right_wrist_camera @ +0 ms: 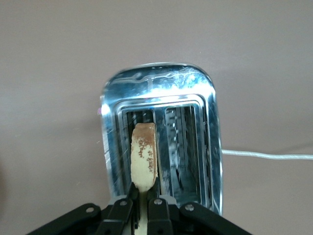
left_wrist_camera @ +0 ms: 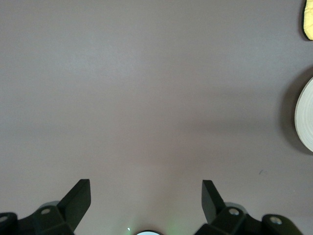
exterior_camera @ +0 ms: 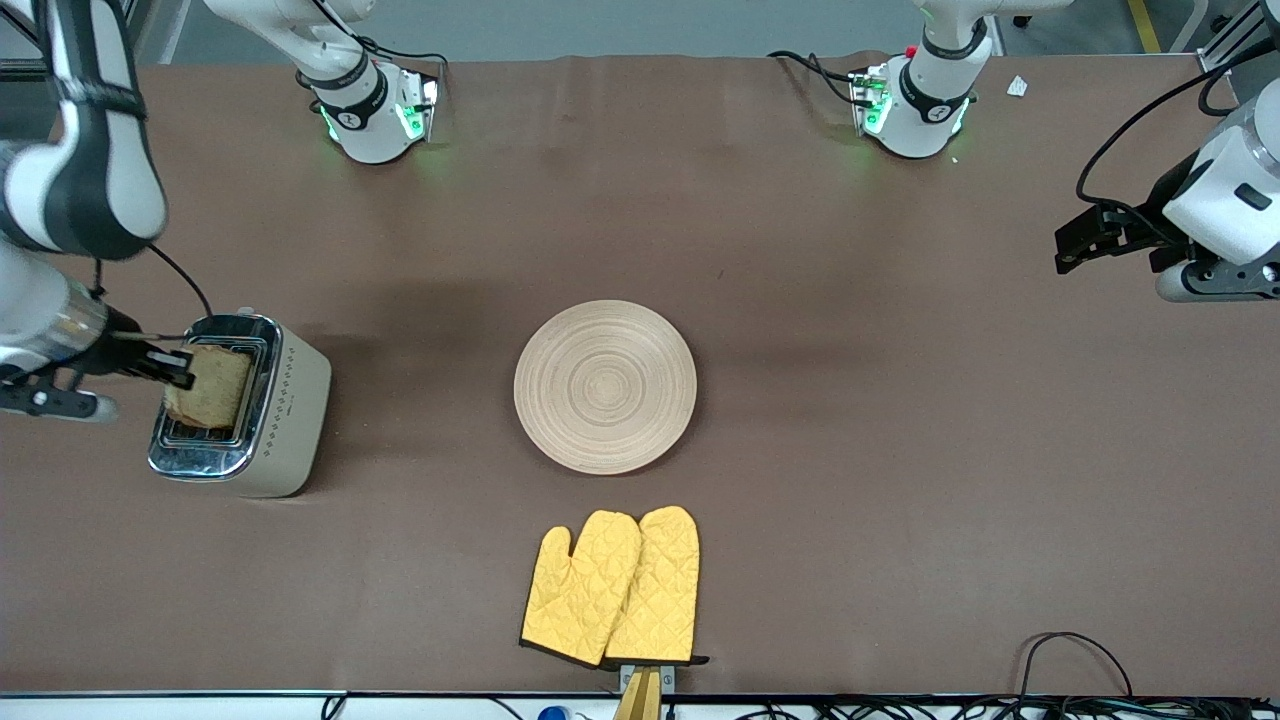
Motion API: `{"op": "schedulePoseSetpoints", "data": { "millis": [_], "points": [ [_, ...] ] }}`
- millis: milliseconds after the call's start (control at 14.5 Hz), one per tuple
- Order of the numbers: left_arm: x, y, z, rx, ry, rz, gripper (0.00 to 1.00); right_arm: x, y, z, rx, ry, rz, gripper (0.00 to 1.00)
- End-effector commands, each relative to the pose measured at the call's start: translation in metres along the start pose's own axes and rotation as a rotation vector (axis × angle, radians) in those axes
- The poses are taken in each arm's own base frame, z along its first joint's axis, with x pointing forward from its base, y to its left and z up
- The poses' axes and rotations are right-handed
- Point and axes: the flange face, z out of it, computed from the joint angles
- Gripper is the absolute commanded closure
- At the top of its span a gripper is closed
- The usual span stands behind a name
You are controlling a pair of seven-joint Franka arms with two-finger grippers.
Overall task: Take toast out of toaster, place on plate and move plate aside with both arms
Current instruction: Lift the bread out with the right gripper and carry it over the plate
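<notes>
**Toast pinched, lift under way**

My right gripper (exterior_camera: pixel 180 368) is clamped on the toast (exterior_camera: pixel 212 386), which stands in one slot of the toaster (exterior_camera: pixel 262 420) at the right arm's end of the table, most of it already raised above the chrome. It's a speckled brown slice with a darker crust, upright between my fingers (right_wrist_camera: pixel 124 208). Nothing is delivered yet: the plate (exterior_camera: pixel 605 386) sits bare mid-table, with the oven mitts (exterior_camera: pixel 615 588) nearer the front camera. My left gripper (left_wrist_camera: pixel 145 196) waits with jaws wide apart, hovering over bare table at the left arm's end. Left to do: finish the lift, carry, set down, then shift the plate with both arms.
</notes>
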Motion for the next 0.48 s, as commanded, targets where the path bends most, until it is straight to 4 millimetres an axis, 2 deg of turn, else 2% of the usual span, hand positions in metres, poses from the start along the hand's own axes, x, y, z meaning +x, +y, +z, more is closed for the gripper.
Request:
{"op": "schedulePoseSetpoints", "data": {
  "millis": [0, 138, 413],
  "points": [
    [-0.002, -0.002, -0.005, -0.01, -0.005, 0.013, 0.0, -0.016, -0.035, -0.076, 0.02, -0.012, 0.014, 1.0],
    [-0.002, -0.003, -0.005, -0.01, -0.005, 0.011, 0.0, -0.028, -0.065, -0.09, 0.145, -0.046, 0.113, 1.0],
    [-0.002, -0.005, -0.005, -0.01, -0.005, 0.008, 0.0, -0.044, -0.152, -0.088, 0.177, -0.059, 0.132, 1.0]
  ]
}}
